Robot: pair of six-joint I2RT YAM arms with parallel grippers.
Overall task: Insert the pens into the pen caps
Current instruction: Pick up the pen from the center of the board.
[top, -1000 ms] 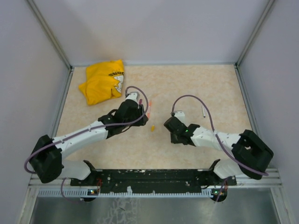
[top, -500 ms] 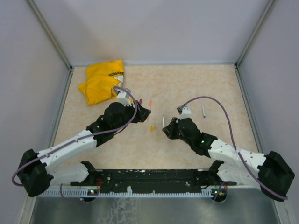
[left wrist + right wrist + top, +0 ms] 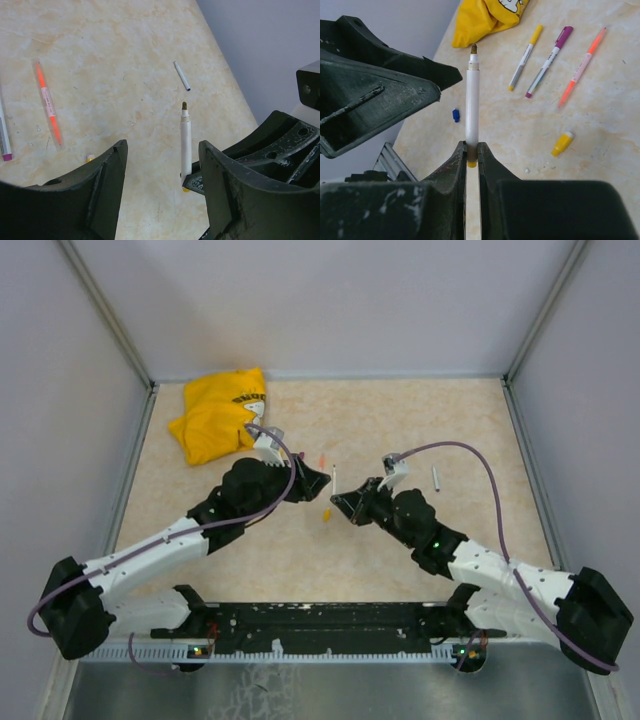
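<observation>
Bright, even diffuse light, faint shadows, wrist views soft up close

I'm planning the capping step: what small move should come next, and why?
Probably move the left claw, open and empty, to the white pen and close on it: the right claw is shut on this uncapped pen with a yellow end.

Smooth white plastic pen — matt, scuffed black plastic fingers — soft crumpled yellow cloth, matt mottled tabletop

An uncapped white pen stands upright, tip up, while a yellow cap lies nearby.
</observation>
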